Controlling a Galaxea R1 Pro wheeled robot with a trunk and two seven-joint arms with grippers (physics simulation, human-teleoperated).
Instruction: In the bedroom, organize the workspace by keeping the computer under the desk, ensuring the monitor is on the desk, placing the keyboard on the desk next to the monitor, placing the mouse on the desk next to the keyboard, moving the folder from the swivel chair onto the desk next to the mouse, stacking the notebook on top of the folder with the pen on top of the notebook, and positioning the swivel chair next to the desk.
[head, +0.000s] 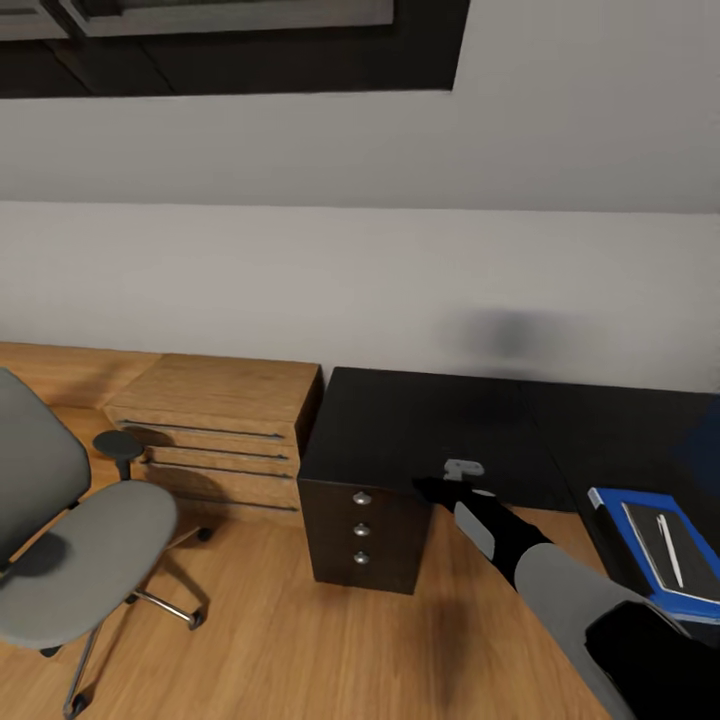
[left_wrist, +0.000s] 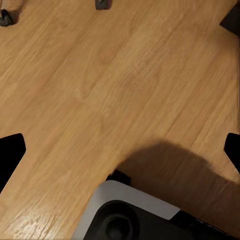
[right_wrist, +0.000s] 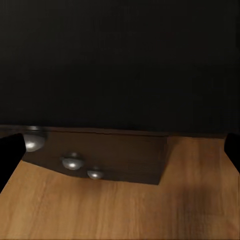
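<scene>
Item: swivel chair (head: 70, 540), grey seat and tall back, black armrest, chrome star base on castors, standing on the light wood floor (head: 280, 640) at the head view's left, well apart from the desk (head: 450, 440) and beside the low oak drawers (head: 215, 430). Judged heavy but free-rolling; likely best pushed or pulled at the seat edge or armrest, since the padded back would give under pressure and the seat is apt to spin. Folder (head: 655, 550), bright blue, is lying on the desk's right end with the grey notebook (head: 665, 548) stacked on it and the pen (head: 668, 545) on top: flat, light, stiff enough, needing no handling now. Right gripper (head: 462, 478) is reaching over the desk's front edge above the dark drawer unit (head: 362, 530), fingers spread apart, holding nothing. Left gripper (left_wrist: 120, 150) is pointing at bare floor, fingers likewise wide apart, empty.
</scene>
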